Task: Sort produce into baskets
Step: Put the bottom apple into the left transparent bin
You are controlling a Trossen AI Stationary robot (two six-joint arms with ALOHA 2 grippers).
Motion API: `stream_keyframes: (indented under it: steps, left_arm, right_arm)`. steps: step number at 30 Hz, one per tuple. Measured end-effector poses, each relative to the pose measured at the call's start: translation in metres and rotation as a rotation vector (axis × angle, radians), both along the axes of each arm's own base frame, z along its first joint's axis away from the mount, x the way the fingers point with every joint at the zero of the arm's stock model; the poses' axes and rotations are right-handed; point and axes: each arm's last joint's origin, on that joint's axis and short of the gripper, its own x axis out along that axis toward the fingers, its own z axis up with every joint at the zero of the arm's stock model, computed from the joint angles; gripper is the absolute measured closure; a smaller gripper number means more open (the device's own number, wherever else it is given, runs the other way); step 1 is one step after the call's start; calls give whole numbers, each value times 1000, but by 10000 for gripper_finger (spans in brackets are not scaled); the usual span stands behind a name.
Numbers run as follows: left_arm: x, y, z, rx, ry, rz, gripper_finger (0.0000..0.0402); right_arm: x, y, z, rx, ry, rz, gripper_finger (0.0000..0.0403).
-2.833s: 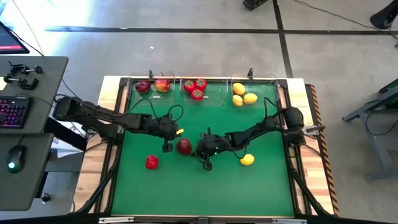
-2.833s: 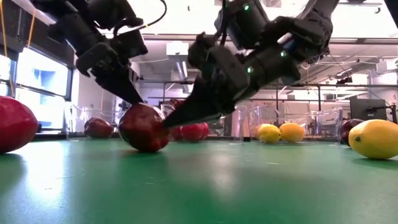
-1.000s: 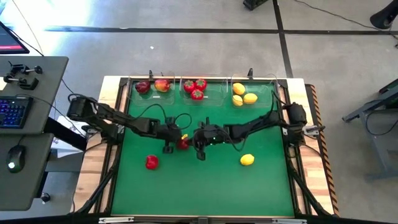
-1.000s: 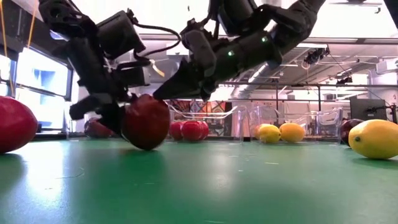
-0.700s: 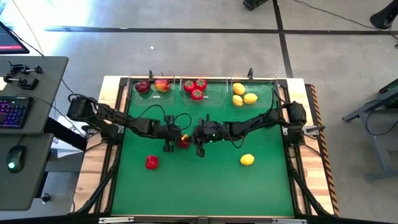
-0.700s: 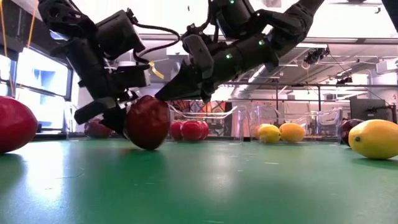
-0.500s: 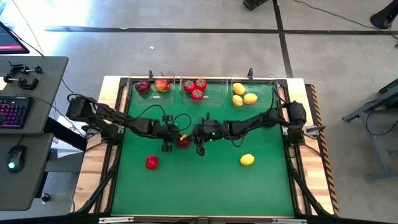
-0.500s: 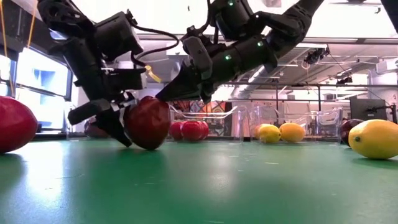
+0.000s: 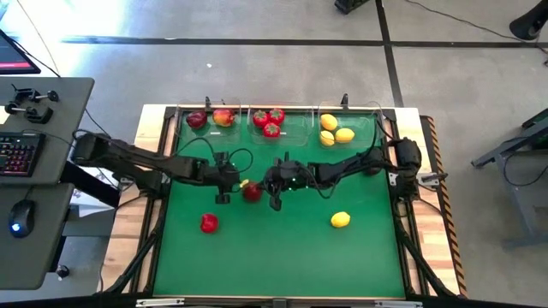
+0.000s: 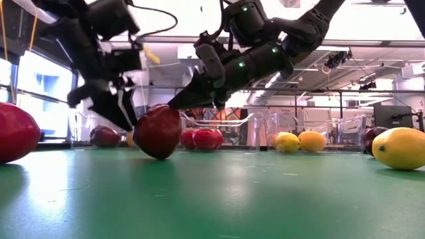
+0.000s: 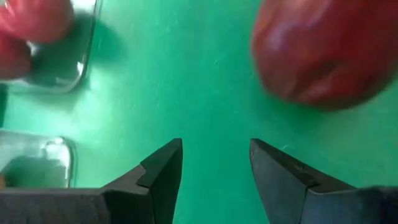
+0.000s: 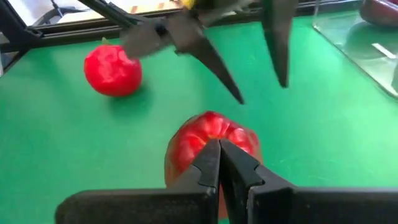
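A dark red apple (image 9: 251, 192) sits on the green mat (image 9: 282, 257) near the table's middle. My left gripper (image 11: 214, 162) stands open just left of the apple (image 10: 157, 131), raised off the mat, with nothing between its fingers. My right gripper (image 12: 219, 149) is shut, its tips at the apple's top from the right side. Loose on the mat lie a bright red fruit (image 9: 209, 222) and a lemon (image 9: 341, 220). Three clear baskets line the far edge: apples (image 9: 210, 118) at left, red fruits (image 9: 270, 121) in the middle, lemons (image 9: 335, 130) at right. My right gripper has its shut fingertips (image 10: 174, 104) against the apple's upper side (image 12: 208, 127), next to the dimple at its top. The fingers slant down from the table's right. The apple rests on the mat.
The baskets' clear walls (image 10: 265, 129) stand behind the apple along the far edge. Bare mat lies toward the near edge. A desk with a keyboard and mouse (image 9: 21, 214) stands off the table's left.
My left gripper has opened. The apple stays on the mat about where it was, with my right gripper's shut tips still at its top.
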Motion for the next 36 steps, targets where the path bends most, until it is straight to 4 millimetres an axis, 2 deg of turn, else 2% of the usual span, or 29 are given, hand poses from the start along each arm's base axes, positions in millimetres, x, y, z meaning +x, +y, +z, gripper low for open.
stream_keyframes:
  steps: [7,18,22,25,29,36]
  left_arm:
    - [-4,-5,21,-159,-125,-87,229]
    - [-9,-6,28,-208,-148,-118,229]
    - [-12,-8,35,-301,-190,-145,229]
    - [-14,-10,38,-387,-207,-99,226]
    - [-11,-10,38,-434,-237,-56,202]
    - [-5,-8,33,-402,-239,-8,136]
  right_arm:
    - [1,-1,2,-28,-20,12,403]
    - [1,-2,4,-55,-31,16,394]
    - [-3,-2,12,-92,-18,20,395]
    - [-8,-2,17,-123,31,1,396]
    - [-12,3,18,-154,85,-33,396]
    - [-17,22,13,-219,150,-43,401]
